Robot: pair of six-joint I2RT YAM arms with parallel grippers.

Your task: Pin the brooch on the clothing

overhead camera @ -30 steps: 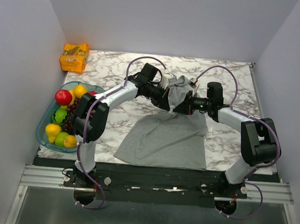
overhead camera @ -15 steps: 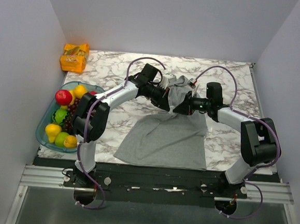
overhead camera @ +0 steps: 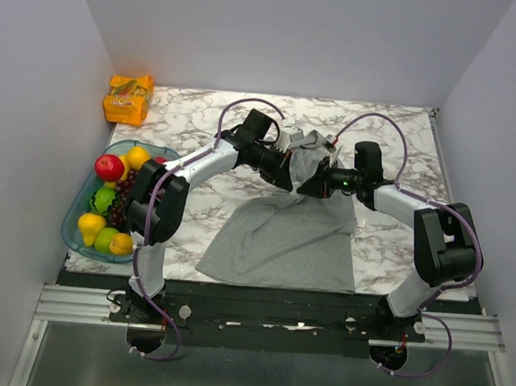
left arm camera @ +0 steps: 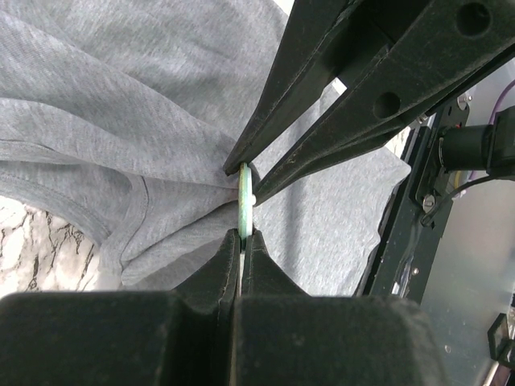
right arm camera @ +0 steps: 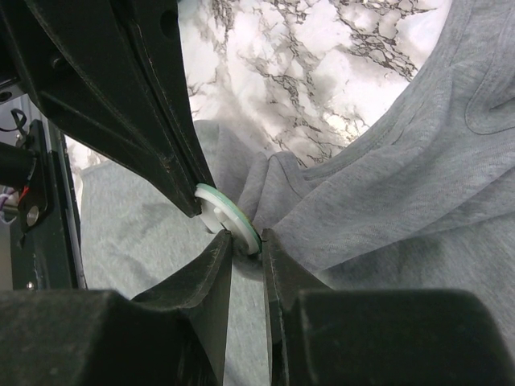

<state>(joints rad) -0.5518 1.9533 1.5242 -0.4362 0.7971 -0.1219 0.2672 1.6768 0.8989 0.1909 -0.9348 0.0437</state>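
Observation:
The clothing (overhead camera: 281, 240), a light-grey tank top, lies on the marble table with its upper part lifted and bunched between the two grippers. My left gripper (overhead camera: 289, 179) is shut on the rim of the brooch (left arm camera: 245, 201), a thin green-edged disc seen edge on. In the left wrist view its jaws (left arm camera: 244, 235) pinch the disc from below. My right gripper (left arm camera: 244, 178) comes from the opposite side. In the right wrist view its jaws (right arm camera: 247, 237) straddle the brooch (right arm camera: 229, 211) and grey cloth (right arm camera: 418, 161), touching both faces. The brooch is barely visible in the top view.
A clear tray (overhead camera: 74, 232) of fruit stands at the left edge. An orange packet (overhead camera: 128, 98) lies at the back left corner. White walls enclose the marble table (overhead camera: 396, 141) on three sides.
Both arms hold their places. The bunched cloth behind the grippers has not shifted.

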